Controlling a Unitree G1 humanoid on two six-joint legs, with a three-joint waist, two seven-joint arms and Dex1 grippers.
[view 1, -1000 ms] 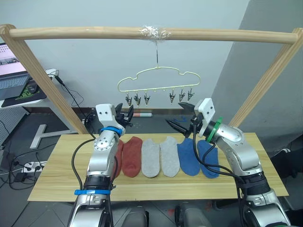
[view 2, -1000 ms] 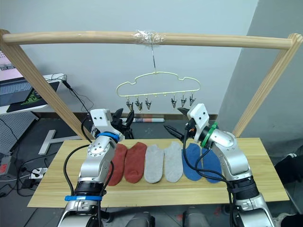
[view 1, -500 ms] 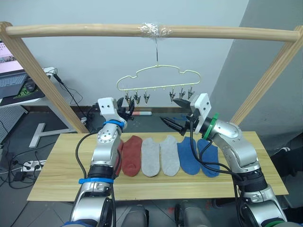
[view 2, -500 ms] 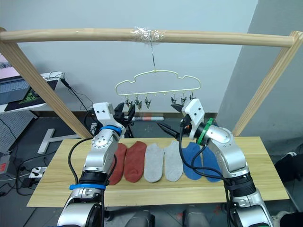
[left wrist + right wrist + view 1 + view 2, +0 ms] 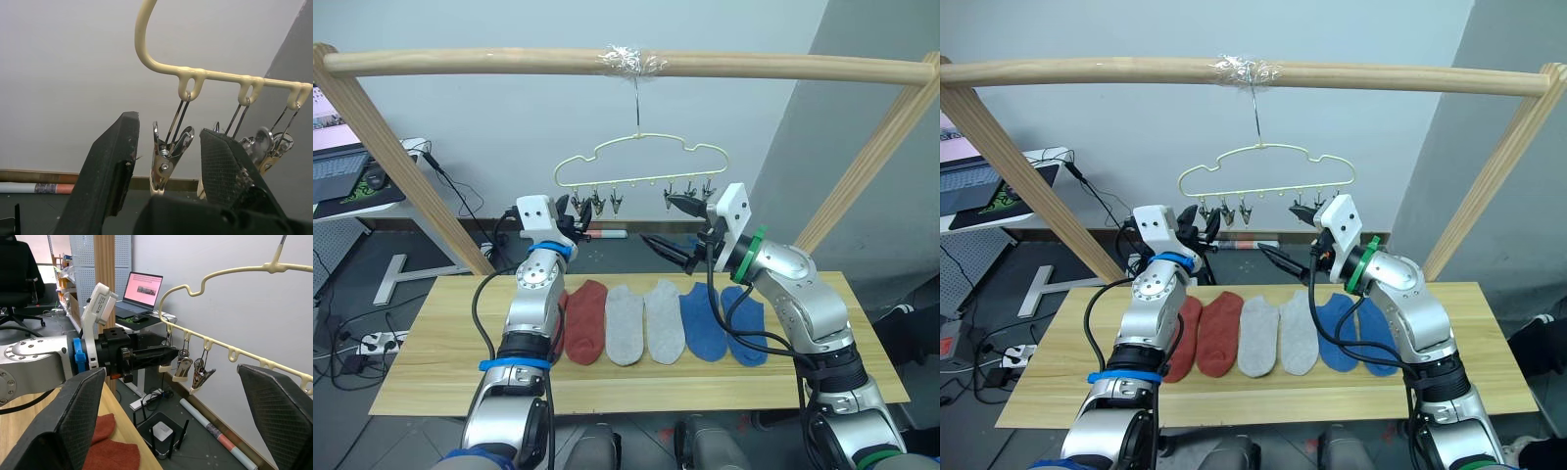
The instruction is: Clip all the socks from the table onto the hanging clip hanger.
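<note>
Six socks lie in a row on the table: two rust-red, two light grey, two blue. Above them the pale-yellow clip hanger hangs from the pole, its metal clips empty. My left gripper is raised to the hanger's left end and open. In the left wrist view the leftmost clip hangs between its fingers, apart from both. My right gripper is wide open below the right-hand clips, holding nothing.
A round wooden pole frame spans the scene, with slanted legs at both table ends. A desk with a laptop stands at the far left. Cables and a power strip lie on the floor.
My left gripper has moved only slightly, staying up by the leftmost clips. My right gripper has lifted a little toward the hanger. The socks have not moved.
</note>
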